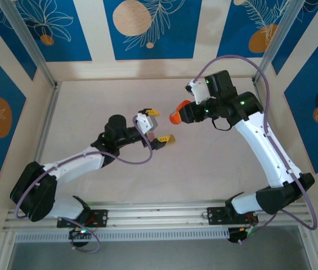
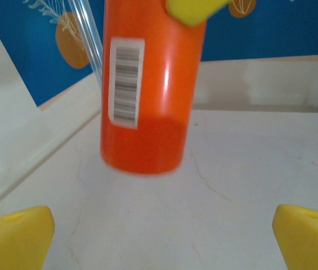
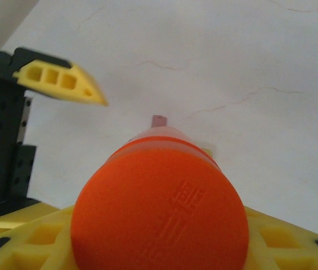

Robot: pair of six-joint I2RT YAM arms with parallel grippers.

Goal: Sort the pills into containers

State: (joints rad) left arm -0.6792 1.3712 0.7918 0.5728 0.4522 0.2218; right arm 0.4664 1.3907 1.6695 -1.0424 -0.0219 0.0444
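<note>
Yellow fingertips (image 2: 13,239) of the left gripper (image 1: 159,126) sit at the lower corners of the left wrist view, spread wide with nothing between them; in the top view this gripper lies just left of centre frame, pointing right.

Just beyond it, centre frame in the top view, the right gripper (image 1: 184,109) is clamped on an orange bottle (image 1: 174,117); the left wrist view shows the bottle upright in the upper middle, a white barcode label (image 2: 126,81) on its left side, gripped near its top; its base is clear of the table (image 2: 249,169).

In the right wrist view the bottle's cap end takes up the lower centre; just past it, a small reddish-brown corner of the containers (image 3: 159,120) shows on the table, with a pale tan sliver at the bottle's right; the rest is hidden behind the bottle.

Blue patterned wall panels (image 1: 147,25) run along the upper edge of the top view.
</note>
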